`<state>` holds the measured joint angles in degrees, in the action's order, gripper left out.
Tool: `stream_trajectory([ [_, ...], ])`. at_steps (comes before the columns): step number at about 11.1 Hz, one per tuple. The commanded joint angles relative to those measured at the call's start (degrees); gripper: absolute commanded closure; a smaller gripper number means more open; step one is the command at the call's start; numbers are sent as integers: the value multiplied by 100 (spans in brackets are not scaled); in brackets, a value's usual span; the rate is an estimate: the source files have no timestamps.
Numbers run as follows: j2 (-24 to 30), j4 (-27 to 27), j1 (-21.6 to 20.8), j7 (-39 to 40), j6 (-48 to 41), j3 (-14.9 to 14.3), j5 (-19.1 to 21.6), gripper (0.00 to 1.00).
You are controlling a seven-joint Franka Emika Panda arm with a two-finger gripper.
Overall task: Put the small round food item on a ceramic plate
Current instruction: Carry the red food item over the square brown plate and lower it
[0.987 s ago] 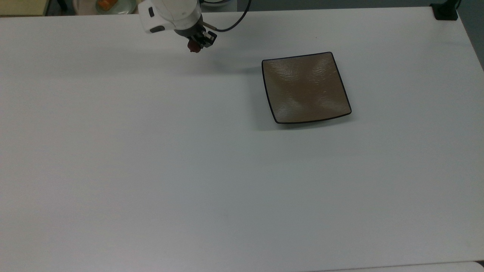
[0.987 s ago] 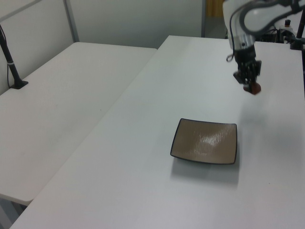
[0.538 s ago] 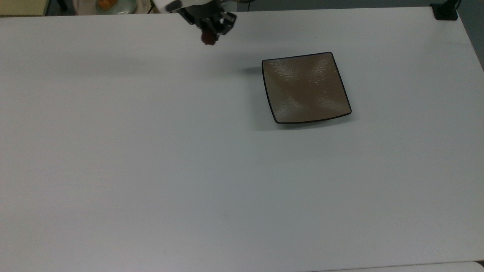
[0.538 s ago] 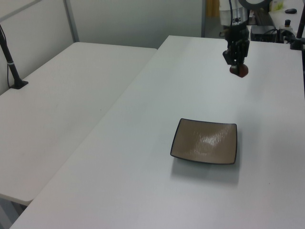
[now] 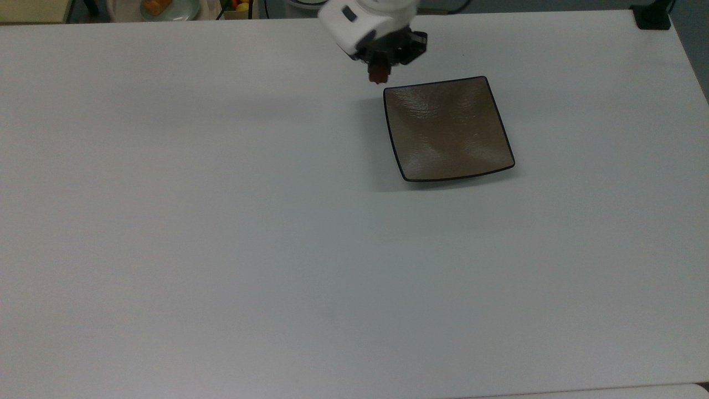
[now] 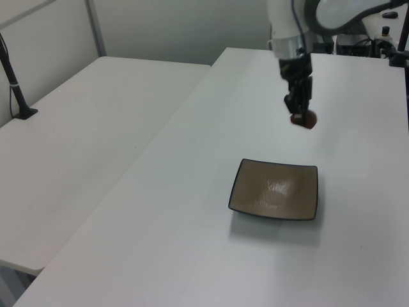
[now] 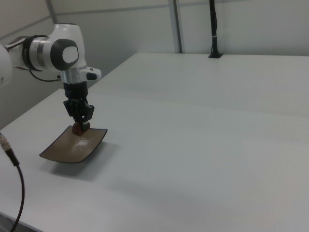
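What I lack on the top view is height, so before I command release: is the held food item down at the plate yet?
Observer: No. In the left view the small round food item hangs well above the table, short of the ceramic plate's far edge.
Operator: Is the grip straight?
Observer: In the right view the end effector points straight down, shut on the item from above.

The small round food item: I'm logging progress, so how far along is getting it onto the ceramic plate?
Done: the small round food item is picked up, clamped in the gripper and held off the table. In hand: it hangs near the ceramic plate, by the plate's upper-left corner in the top view. Left: carry it over the plate's bare middle, lower it and open the jaws.
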<state>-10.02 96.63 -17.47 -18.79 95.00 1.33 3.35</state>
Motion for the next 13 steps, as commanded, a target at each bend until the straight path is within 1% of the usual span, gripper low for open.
stream_trajectory([
  [1,-570,-435,-484,156,358,-80,60,72],
  [4,-1018,-400,-713,147,869,-80,60,72],
  [5,-1211,-400,-810,78,1210,-80,60,72],
  [9,-1669,-417,-1144,51,2073,-80,78,72],
  [13,-1766,-400,-1206,42,2172,-80,78,72],
])
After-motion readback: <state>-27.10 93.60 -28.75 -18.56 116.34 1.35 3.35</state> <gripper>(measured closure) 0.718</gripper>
